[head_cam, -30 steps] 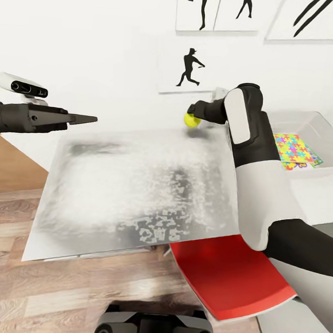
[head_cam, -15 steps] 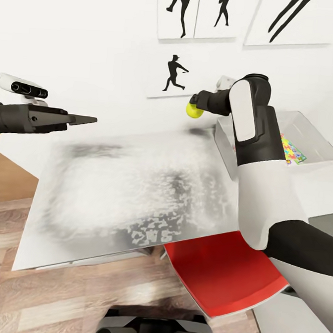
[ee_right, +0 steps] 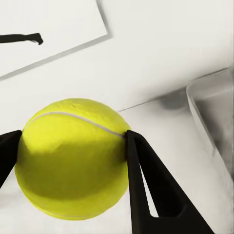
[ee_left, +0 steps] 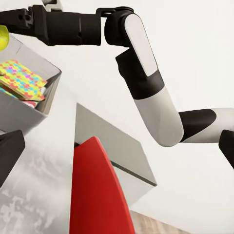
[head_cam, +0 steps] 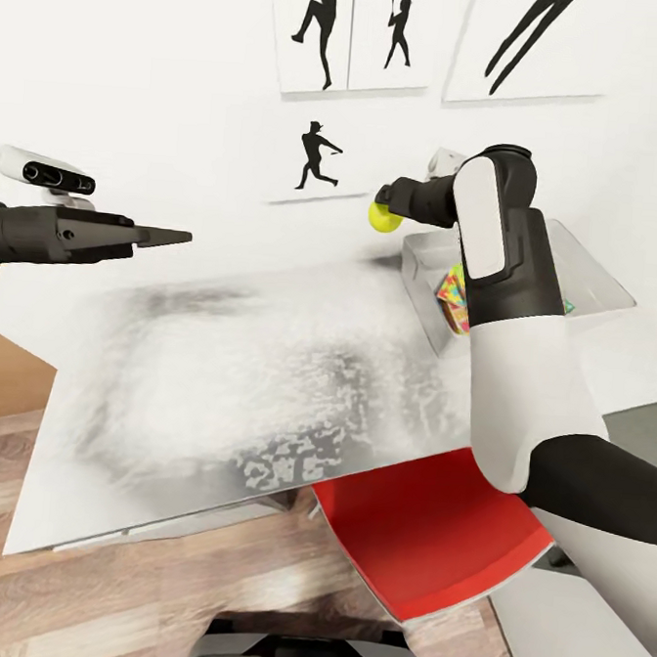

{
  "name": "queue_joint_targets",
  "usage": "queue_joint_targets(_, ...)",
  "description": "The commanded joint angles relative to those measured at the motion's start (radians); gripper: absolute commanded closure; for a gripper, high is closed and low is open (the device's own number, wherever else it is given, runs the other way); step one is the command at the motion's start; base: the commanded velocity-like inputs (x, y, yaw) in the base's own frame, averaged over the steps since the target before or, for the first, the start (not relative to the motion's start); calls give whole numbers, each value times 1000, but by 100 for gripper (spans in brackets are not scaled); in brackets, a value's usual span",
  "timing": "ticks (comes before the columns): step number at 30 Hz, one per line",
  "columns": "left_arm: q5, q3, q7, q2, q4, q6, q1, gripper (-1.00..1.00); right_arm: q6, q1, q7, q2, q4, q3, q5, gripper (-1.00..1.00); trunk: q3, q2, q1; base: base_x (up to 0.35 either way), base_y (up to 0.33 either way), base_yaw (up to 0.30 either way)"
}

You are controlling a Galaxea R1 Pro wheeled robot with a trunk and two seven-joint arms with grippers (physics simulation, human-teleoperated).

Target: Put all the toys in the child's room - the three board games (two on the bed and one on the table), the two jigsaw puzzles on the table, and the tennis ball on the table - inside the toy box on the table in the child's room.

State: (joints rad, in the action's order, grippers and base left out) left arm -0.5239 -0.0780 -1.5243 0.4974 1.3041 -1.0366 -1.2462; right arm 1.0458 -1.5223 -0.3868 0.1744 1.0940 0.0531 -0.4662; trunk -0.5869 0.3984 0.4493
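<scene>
**Ball lifted, toy box swinging closer**

Over the last second the whole head view slides: the toy box point(head_cam: 606, 289) and wall pictures shift leftward, so your camera is turning, not the things. Your right pincer point(head_cam: 384, 207) is clenched on the tennis ball point(head_cam: 382, 217), held above the desk point(head_cam: 227, 380) just beside the toy box's near rim, not yet over it. A jigsaw puzzle point(head_cam: 452, 296) already lies inside the toy box. Your left pincer point(head_cam: 168, 235) hangs open and empty, well apart from the toy box. A red chair point(head_cam: 422, 531) sits under the desk edge; plank floor point(head_cam: 75, 595) lies below, white walls behind.
</scene>
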Motion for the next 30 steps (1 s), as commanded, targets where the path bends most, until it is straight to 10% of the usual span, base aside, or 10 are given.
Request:
queue_joint_targets(1,-1,-2,-4,1,0,-11,-1,-100,1,-1,-12,0,0,1,-12,100,0,2,1,0,0,-125)
queue_joint_targets(30,-1,-5,-4,-3,0,-11,0,-100,1,7,-34,0,-33,1,-14,100,16,2,1,0,-90,-36)
